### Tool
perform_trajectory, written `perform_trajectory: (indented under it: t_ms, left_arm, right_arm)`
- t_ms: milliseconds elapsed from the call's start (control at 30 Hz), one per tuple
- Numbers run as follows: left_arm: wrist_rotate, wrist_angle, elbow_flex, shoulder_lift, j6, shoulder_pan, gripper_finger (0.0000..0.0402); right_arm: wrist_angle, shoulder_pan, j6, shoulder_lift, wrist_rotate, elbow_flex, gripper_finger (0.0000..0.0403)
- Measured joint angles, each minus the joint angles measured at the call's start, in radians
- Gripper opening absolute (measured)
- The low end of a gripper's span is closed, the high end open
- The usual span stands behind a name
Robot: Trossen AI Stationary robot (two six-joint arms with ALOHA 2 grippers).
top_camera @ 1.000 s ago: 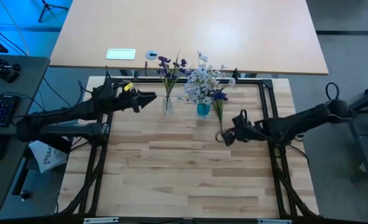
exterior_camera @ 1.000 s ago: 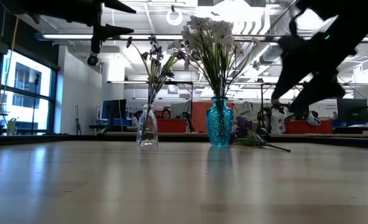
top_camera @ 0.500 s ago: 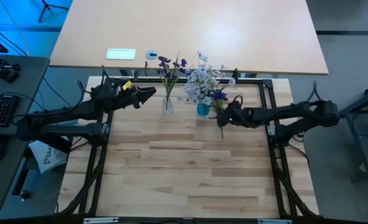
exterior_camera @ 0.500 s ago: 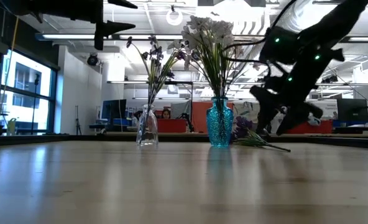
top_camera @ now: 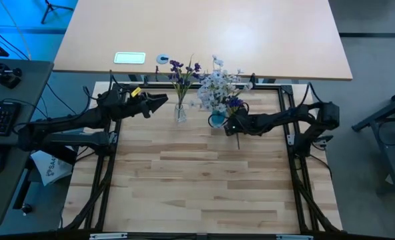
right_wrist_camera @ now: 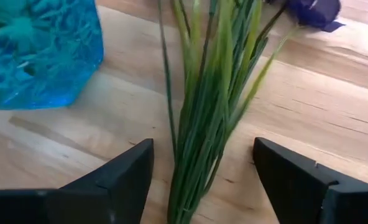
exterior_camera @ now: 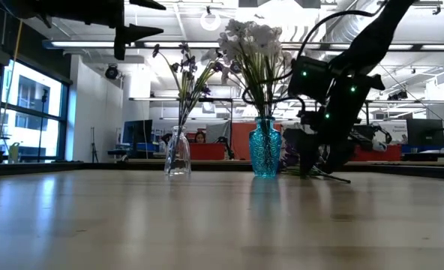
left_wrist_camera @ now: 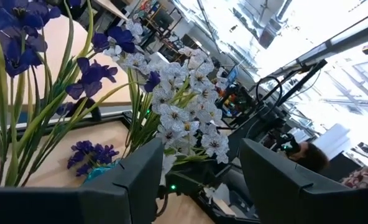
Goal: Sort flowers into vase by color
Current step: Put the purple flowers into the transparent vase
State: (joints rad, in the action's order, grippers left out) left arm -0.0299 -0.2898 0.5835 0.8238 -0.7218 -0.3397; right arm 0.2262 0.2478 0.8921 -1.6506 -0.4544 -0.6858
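Observation:
A clear glass vase (top_camera: 179, 113) (exterior_camera: 178, 154) holds purple sprigs (top_camera: 182, 70) upright. The blue vase (top_camera: 217, 119) (exterior_camera: 265, 150) beside it holds white sprigs (top_camera: 216, 87). One purple sprig (top_camera: 235, 115) lies flat on the table right of the blue vase, its stems (right_wrist_camera: 202, 118) pointing toward the near edge. My right gripper (top_camera: 230, 127) (right_wrist_camera: 204, 149) is open and low over those stems, with one finger on each side and not touching them. My left gripper (top_camera: 163, 101) (left_wrist_camera: 199, 186) (exterior_camera: 151, 19) hovers open, high and left of the clear vase.
A dark metal frame (top_camera: 287, 107) borders the wooden table. Both vases stand close together near the far edge. A second, paler table (top_camera: 204, 33) lies beyond, with a small card (top_camera: 129, 58) on it. The near half of the wood (top_camera: 197, 187) is bare.
My right gripper has swung toward the table's far edge and left, dropping from well above the table down to the purple sprig lying beside the blue vase. It has stayed open. The sprig and both vases have not moved.

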Motion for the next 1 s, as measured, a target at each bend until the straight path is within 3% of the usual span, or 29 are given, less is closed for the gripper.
perform_trajectory:
  t_ms: [100, 267, 333, 533, 733, 867, 1000]
  left_arm:
    - [0.0, 0.004, 0.0, -0.012, 0.013, 0.0, 0.0202]
    - [0.0, 0.003, 0.0, -0.062, 0.071, -0.002, 0.0202]
    - [0.0, 0.003, 0.0, -0.089, 0.082, -0.009, 0.0202]
    - [0.0, 0.022, 0.0, -0.191, 0.142, -0.023, 0.0202]
    - [-0.009, 0.062, 0.0, -0.266, 0.167, -0.023, 0.0202]
    - [-0.01, 0.061, 0.0, -0.272, 0.168, -0.021, 0.0202]
    - [-0.003, 0.058, 0.0, -0.27, 0.212, -0.003, 0.0202]
  right_arm:
    - [0.043, -0.001, 0.026, -0.007, -0.012, -0.001, 0.0218]
    - [0.196, 0.0, -0.016, 0.045, -0.001, 0.002, 0.0061]
    - [0.265, 0.001, -0.083, 0.091, 0.018, 0.009, 0.0019]
    - [0.552, -0.021, -0.057, 0.285, 0.027, 0.056, 0.001]
    - [0.617, -0.2, 0.132, 0.54, 0.154, 0.162, 0.0005]
    - [0.491, -0.407, 0.269, 0.623, 0.201, 0.18, 0.0004]
    - [0.11, -0.588, 0.279, 0.597, 0.201, 0.177, 0.0003]
